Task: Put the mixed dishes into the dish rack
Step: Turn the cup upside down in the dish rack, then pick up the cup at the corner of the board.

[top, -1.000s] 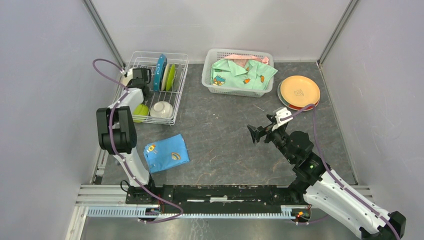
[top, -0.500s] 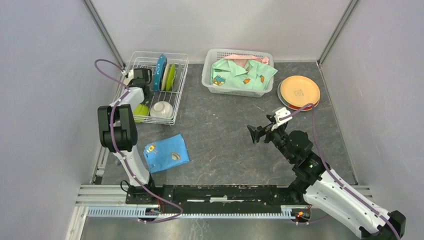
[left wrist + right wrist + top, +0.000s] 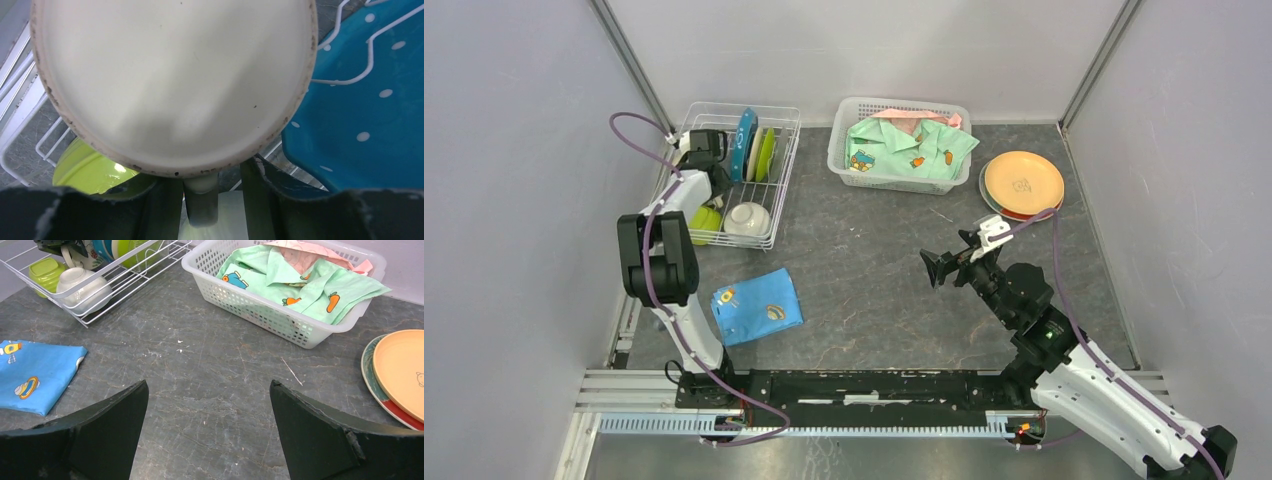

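My right end effector (image 3: 207, 385) hangs over the bare middle of the worktop (image 3: 874, 300). Its jaws are spread wide and there is nothing between them. To its left, close to my bases, the cloth (image 3: 757, 305) lies flat.

Farther back on the left stands the rack (image 3: 787, 170). In its near end a bowl (image 3: 748, 218) and a lime cup (image 3: 705, 222) sit side by side. Just beyond them my left end effector (image 3: 207, 180) is down in the rack at the mug (image 3: 170, 80), whose round cream face fills my wrist view. The handle (image 3: 200, 200) lies between my fingers (image 3: 255, 190). They are partly parted, and a gap shows between the handle and one finger, so I am not clamping it. I cannot tell whether the mug rests on the wires.

Just right of the mug, in the far half of the rack, the blue plate (image 3: 744, 143), a cream plate (image 3: 755, 155) and the lime plate (image 3: 767, 152) stand on edge, close together.

At the back the basket (image 3: 894, 175) holds a green shirt (image 3: 909, 143). To its right the orange plate (image 3: 1022, 180) lies on a red plate (image 3: 1022, 216), flat on the worktop and well apart from the rack.
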